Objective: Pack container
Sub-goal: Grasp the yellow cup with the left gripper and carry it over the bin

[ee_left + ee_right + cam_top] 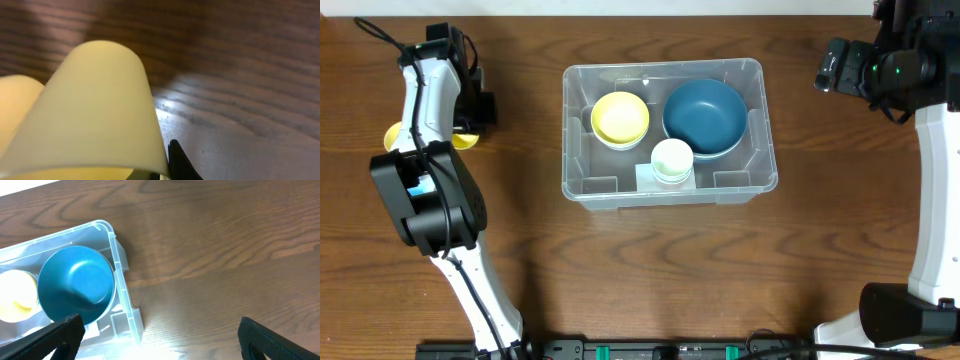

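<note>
While the left claw (pixel 468 125) was clamped on a yellow cup (pixel 95 110) and the right claw (pixel 160 337) stood wide apart, the container (pixel 666 196) sat in the middle of the table (pixel 670 270) with bowls (pixel 705 115) inside.

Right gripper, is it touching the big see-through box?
Apart. The overhead view shows a strip of bare table between the right gripper and the container.
</note>
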